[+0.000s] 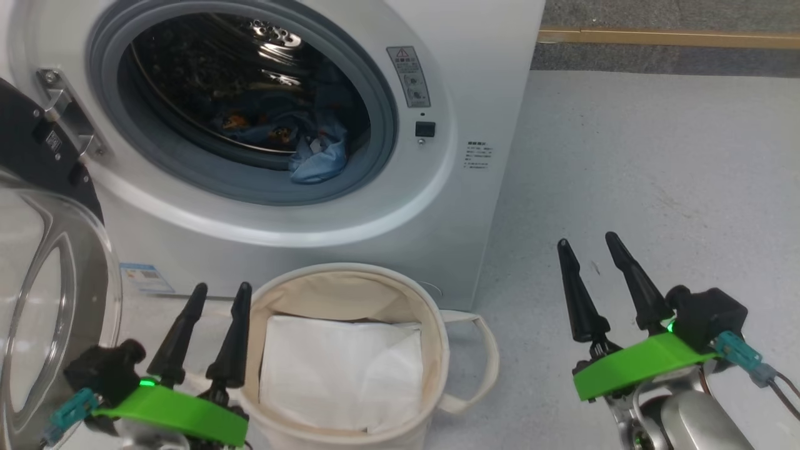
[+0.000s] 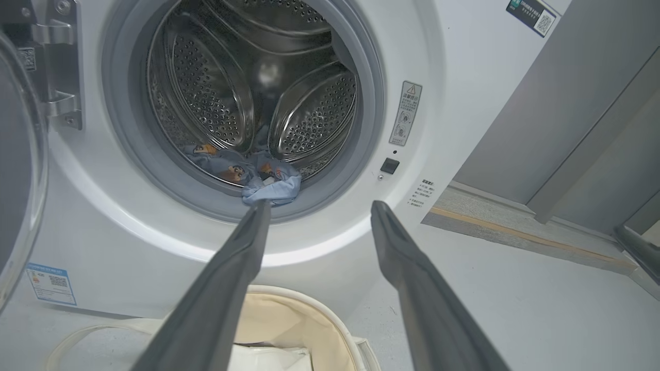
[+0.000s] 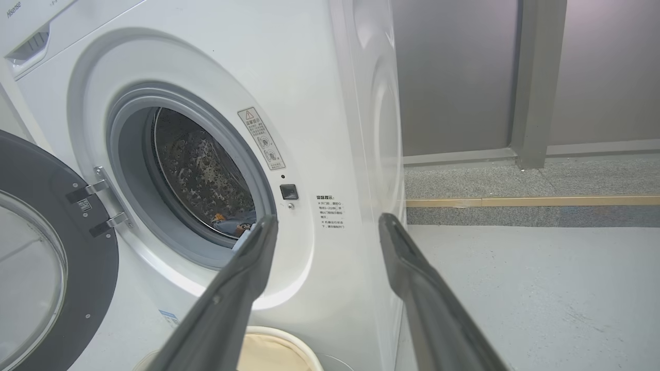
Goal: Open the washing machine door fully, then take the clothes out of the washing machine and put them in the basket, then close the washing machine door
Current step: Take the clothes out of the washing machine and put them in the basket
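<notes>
Standing ahead of both grippers, the washing machine [image 1: 494, 94] presents an uncovered drum opening. The washing machine door [image 1: 37, 250] hangs swung out on its hinge, just beside the left gripper [image 1: 222, 287] on its outer side; the opening step is judged complete. The basket [image 1: 440, 325] sits on the floor [image 1: 656, 175] between the two grippers, close against the left one and below the drum opening. It contains a flat white sheet [image 1: 340, 369] and no garment. The clothes [image 1: 312, 159] lie at the bottom of the drum, ahead of and above the left gripper, with one blue fold draped over the grey seal [image 1: 219, 178].

Possible faults:
- An outward swing of the left arm could strike the door glass, because the door stands so near it.
- Closing low on the draped fold could pinch the rubber seal together with the fabric.
- Gripping a single fold could leave the rest of the load in the drum.
- A forearm brushing the soft-sided basket could tip or shift it, so a released garment lands on the floor.

Left gripper: fingers fully spread, nothing between them; contact with the basket rim cannot be determined. Right gripper [image 1: 587, 240]: fingers equally spread, empty, above bare floor beyond the basket's handle side.
</notes>
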{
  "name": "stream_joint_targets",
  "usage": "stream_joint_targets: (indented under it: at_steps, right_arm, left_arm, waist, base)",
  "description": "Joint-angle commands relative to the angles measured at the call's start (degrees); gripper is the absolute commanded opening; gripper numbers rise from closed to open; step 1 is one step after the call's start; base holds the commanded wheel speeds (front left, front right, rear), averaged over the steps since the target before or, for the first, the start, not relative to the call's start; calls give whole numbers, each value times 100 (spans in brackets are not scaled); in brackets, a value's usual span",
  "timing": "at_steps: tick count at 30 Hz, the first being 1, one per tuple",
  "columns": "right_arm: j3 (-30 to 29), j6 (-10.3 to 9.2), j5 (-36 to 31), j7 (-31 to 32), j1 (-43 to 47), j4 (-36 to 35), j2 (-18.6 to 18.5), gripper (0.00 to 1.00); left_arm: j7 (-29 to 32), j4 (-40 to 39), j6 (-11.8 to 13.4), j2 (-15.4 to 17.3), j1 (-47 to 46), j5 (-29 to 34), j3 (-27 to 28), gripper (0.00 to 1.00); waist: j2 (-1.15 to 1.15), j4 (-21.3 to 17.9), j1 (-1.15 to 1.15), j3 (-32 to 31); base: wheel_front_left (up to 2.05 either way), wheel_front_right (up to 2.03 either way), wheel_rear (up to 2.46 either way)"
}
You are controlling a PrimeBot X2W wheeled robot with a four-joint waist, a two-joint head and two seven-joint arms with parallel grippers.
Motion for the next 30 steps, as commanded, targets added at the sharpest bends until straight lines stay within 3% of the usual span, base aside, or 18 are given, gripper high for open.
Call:
stream_joint_targets:
  at_steps: [1,13,26,30]
  right_arm:
    - [55,43,-47,8,-235,-193,-4,100]
    - [80,43,-126,64,-228,-158,-13,100]
    - [64,43,-238,36,-339,-189,9,100]
    - [-20,43,-330,89,-416,-341,-19,100]
  left_arm:
    - [-18,-120,31,29,-331,48,163,100]
    - [-169,602,122,-273,-986,138,17,100]
    - [-401,2851,-375,-593,-2932,-32,-80,100]
    - [-475,3678,-539,-529,-3770,-128,-222,100]
  waist:
    - [0,3,0,15]
    - [0,-70,0,217]
    - [0,-390,0,937]
    - [0,-539,0,1375]
  base:
    - [81,-81,0]
    - [17,-17,0]
    - [0,0,0]
    - [0,0,0]
